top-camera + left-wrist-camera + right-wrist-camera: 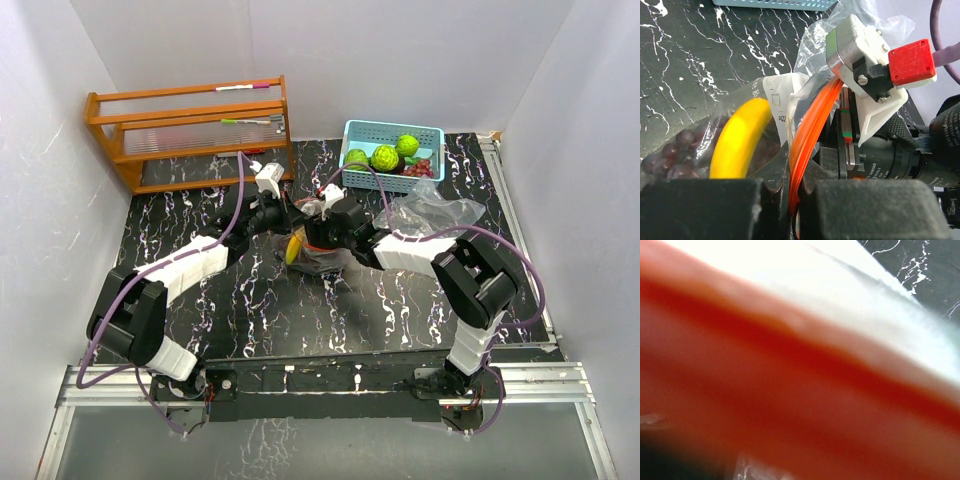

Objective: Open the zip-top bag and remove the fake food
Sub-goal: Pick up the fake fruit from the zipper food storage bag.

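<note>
Bag [780, 100] held by its orange zip [812, 120]
Left gripper [790, 195] clenched on the bag's zip at 6 o'clock; right gripper's [840, 130] grip cannot be told. Film likely soft and slippery: hold the stiffer zip.

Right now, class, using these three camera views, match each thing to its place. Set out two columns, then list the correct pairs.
Things:
1 banana
2 bumpy green balls
3 wooden rack
4 orange zip strip

Places:
A in the light-blue basket
B between the pads of the left claw
C far-left corner of the table
D inside the clear bag

Pairs: 1-D, 2-A, 3-C, 4-B
</note>
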Controlling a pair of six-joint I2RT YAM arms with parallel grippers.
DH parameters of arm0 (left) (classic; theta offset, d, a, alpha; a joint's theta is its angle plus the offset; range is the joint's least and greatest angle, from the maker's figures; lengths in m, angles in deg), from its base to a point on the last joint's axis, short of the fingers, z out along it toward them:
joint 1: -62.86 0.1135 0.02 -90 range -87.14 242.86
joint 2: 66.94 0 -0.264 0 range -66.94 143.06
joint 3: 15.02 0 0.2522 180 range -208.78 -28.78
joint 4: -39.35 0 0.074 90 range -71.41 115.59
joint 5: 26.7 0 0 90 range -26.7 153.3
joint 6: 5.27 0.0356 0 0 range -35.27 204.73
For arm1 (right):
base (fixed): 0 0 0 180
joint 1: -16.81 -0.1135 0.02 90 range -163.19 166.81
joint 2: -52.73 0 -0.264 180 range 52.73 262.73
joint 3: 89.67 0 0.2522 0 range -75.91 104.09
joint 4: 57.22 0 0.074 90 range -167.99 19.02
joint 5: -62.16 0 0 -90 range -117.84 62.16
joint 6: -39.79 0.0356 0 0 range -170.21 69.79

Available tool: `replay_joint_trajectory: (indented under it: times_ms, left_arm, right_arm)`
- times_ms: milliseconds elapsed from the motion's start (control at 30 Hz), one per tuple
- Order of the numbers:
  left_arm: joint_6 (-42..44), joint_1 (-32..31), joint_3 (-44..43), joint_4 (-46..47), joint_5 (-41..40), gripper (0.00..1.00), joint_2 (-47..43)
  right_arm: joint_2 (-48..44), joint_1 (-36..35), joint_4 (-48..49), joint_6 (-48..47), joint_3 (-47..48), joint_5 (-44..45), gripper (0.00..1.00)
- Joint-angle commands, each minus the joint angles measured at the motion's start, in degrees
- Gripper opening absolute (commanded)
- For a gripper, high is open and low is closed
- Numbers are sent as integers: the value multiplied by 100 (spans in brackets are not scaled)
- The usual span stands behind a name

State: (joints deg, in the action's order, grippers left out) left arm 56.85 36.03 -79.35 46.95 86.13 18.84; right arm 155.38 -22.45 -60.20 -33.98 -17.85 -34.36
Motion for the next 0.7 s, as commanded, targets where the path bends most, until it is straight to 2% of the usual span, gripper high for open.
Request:
replay_joint_trajectory:
  times_ms: [0,133,233,267,367,467,533,667]
  left_arm:
    - [45,-50,-6,159,118,0,-214]
    - [37,-50,-10,177,108,0,-186]
    - [37,-50,-17,185,103,0,-184]
    - [29,-53,-22,187,107,0,-172]
    - [28,-49,-75,132,110,0,-156]
    - [66,-50,-94,92,30,0,-130]
    - [65,-50,-95,87,3,0,-51]
    - [-3,-50,-62,142,50,0,41]
  right_arm:
    - [89,-5,-141,-315,93,385,72]
    - [262,-8,-410,-603,154,432,72]
    - [544,-5,-680,-673,283,324,65]
    - [643,-6,-762,-660,323,319,60]
    - [742,-4,-997,-566,413,385,36]
    - [389,-6,-945,-525,331,432,14]
    - [97,-11,-938,-515,311,498,9]
    - [-774,-11,-879,-405,275,469,7]
